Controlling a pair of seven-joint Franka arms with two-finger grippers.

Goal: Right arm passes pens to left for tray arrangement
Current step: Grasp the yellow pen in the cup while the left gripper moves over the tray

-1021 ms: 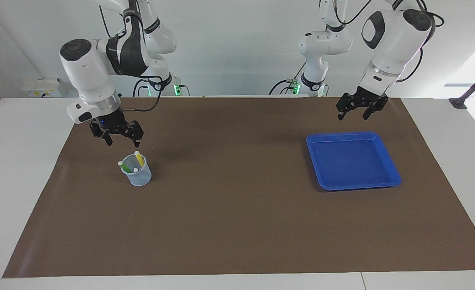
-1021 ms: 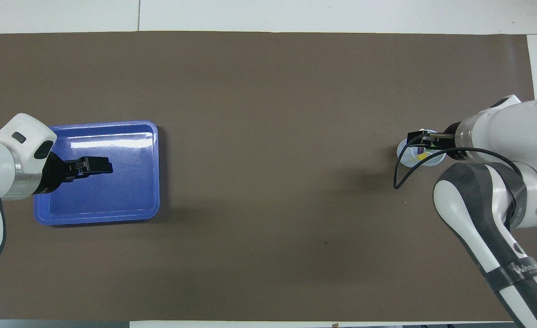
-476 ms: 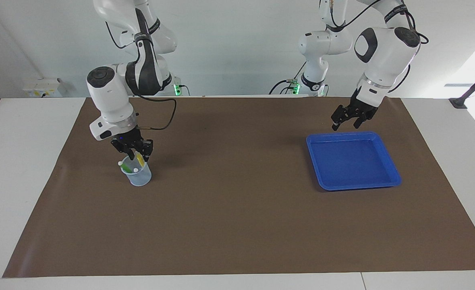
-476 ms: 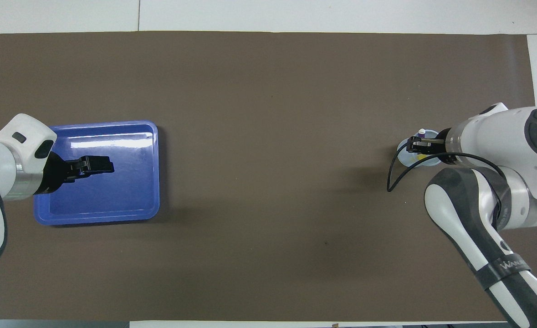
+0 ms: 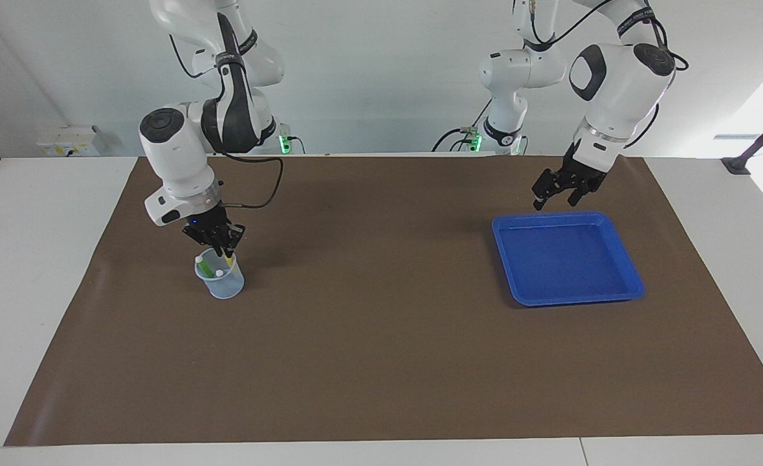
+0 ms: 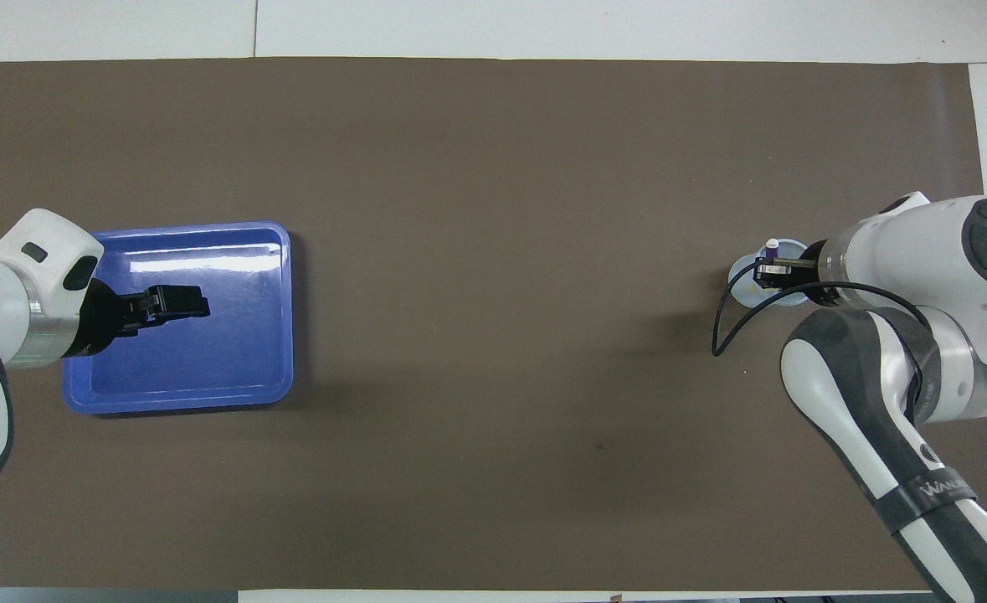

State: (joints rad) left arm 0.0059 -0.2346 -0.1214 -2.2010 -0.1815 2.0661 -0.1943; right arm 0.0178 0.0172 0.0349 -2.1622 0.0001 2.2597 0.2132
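Right claw [image 5: 224, 248] down at mouth of plastic cup [image 5: 221, 279], clenched on yellow pen [image 5: 228, 256]; cup holds pens [image 5: 207, 265], toward right arm's end of desk [image 5: 381, 362]. Tray [image 5: 565, 257] toward left arm's end. Left claw [image 5: 554, 197] released, waiting over tray's middle.

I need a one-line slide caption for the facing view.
Right gripper shut on the yellow pen in the cup; left gripper open near blue tray.
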